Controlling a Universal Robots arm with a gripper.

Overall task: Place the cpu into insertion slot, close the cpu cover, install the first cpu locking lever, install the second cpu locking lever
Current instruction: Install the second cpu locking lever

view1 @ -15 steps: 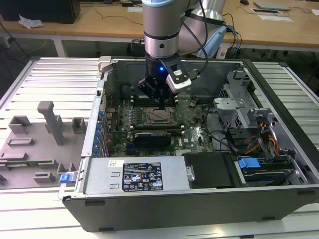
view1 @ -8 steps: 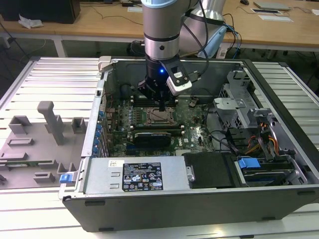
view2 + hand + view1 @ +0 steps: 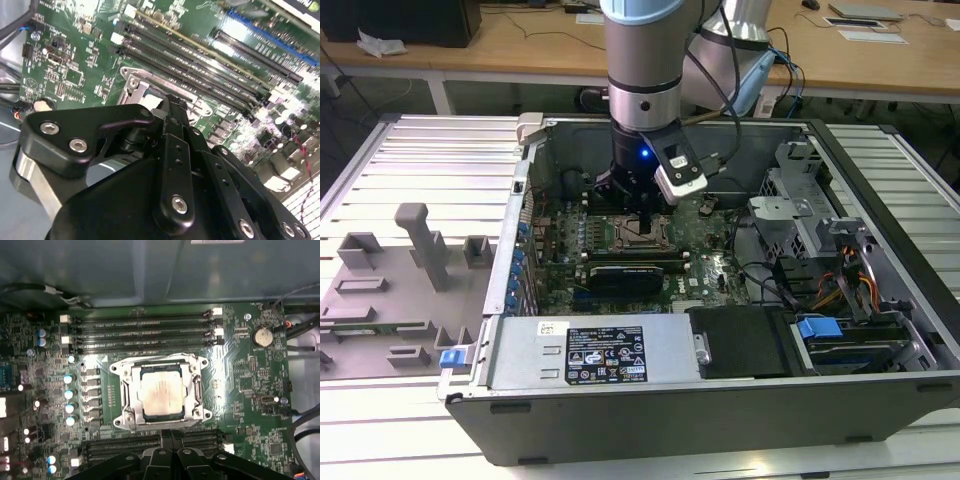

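The cpu [image 3: 160, 394] already lies flat in its socket [image 3: 196, 390] on the motherboard [image 3: 250, 405], with the cpu cover [image 3: 131, 390] framing it in the first wrist view. I judge the chip light, stiff and fragile underneath; I'd touch only its edges. The cover looks thin and springy, best pressed at its rim. My gripper [image 3: 645, 222] hangs just above the socket, fingers drawn narrow together, carrying nothing.

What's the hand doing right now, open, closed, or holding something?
Hand: closed, holding nothing; it hangs over the socket where the cpu sits.
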